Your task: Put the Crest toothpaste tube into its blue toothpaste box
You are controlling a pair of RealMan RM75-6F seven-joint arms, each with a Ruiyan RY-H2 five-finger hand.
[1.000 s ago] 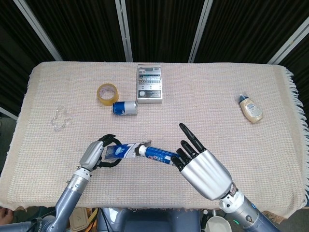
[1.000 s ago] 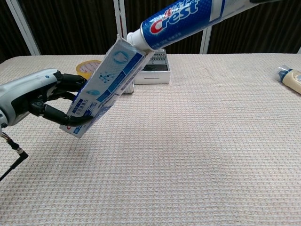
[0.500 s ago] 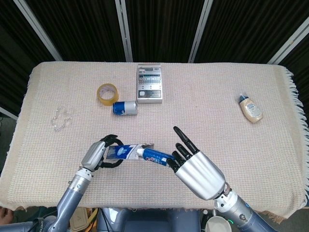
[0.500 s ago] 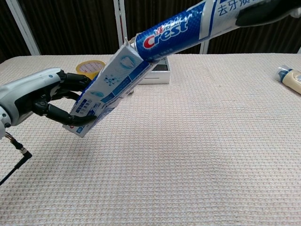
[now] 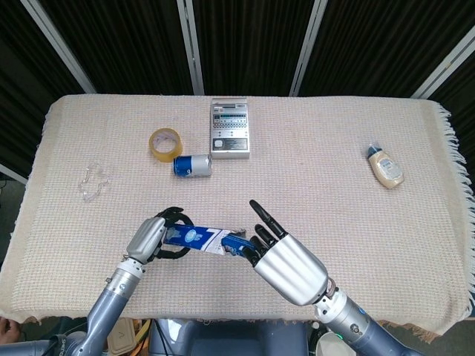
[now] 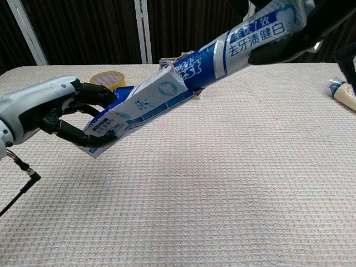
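Observation:
My left hand grips the blue toothpaste box above the table's front left, its open end tilted up and to the right. The blue Crest toothpaste tube has its cap end and the start of its label inside that opening. My right hand holds the tube's tail end; in the chest view only dark fingers show at the top right, closed on the tube.
At the back stand a grey calculator-like device, a yellow tape roll and a blue can lying on its side. A clear plastic piece lies far left. A cream bottle lies far right.
My right hand has moved left, pushing the tube from the box's mouth to partly inside it. The box has tipped lower, closer to level, in my left hand.

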